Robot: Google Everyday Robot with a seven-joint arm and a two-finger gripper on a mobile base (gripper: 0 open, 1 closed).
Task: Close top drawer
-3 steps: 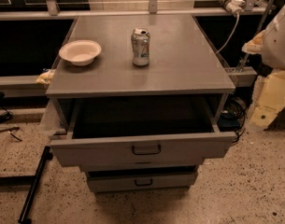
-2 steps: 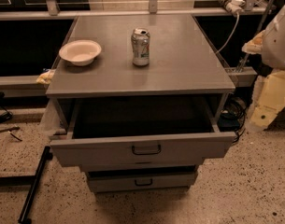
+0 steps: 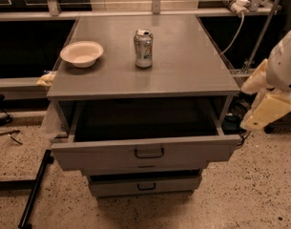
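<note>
The top drawer (image 3: 145,152) is a wide grey metal drawer pulled far out of the cabinet. Its dark inside (image 3: 142,118) shows. A small black loop handle (image 3: 149,153) sits at the centre of its flat front. Below it a second grey drawer (image 3: 145,185) with a like handle stands slightly out. My gripper (image 3: 265,112), a cream-coloured piece at the end of the white arm (image 3: 283,63), hangs at the right of the cabinet, beside the drawer's right front corner and apart from it.
On the grey cabinet top (image 3: 183,66) stand a soda can (image 3: 143,48) and a white bowl (image 3: 81,53). A black bar (image 3: 34,190) lies on the speckled floor at the left. Cables and a metal frame (image 3: 250,37) are behind the arm at the right.
</note>
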